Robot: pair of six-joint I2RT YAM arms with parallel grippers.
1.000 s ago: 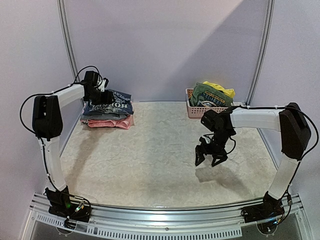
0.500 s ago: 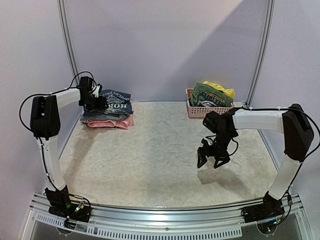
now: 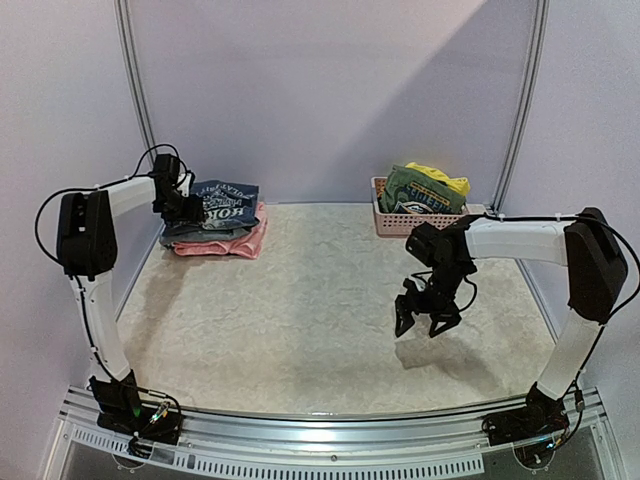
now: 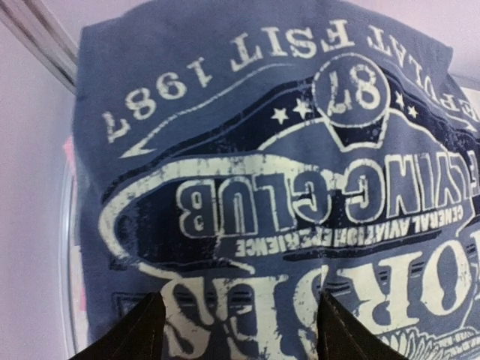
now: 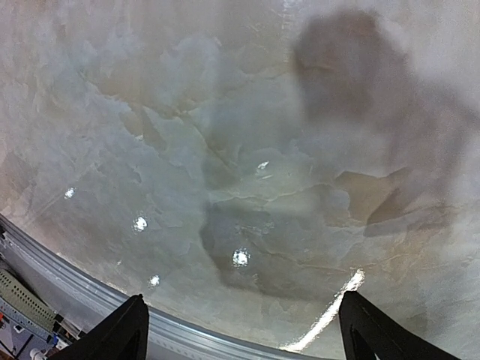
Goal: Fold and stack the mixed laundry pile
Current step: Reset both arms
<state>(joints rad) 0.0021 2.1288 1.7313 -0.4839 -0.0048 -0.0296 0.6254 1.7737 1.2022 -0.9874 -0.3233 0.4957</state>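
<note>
- Left claw: one of two. It sits at the left edge of the folded stack, fingers spread fairly wide. Nothing is pinched between them as far as I can see.
- Under and just right of that claw: one navy top with white lettering, folded flat on top of the stack. One grey piece peeks out below it and one pink piece is at the bottom, so three layers.
- Table: one marbled top running between the two claws.
- Right claw: hangs just above the table, jaws wide, holding nothing.
- Behind that claw, well apart: one pink basket with two garments in it, a green printed tee and a yellow piece on top.
</note>
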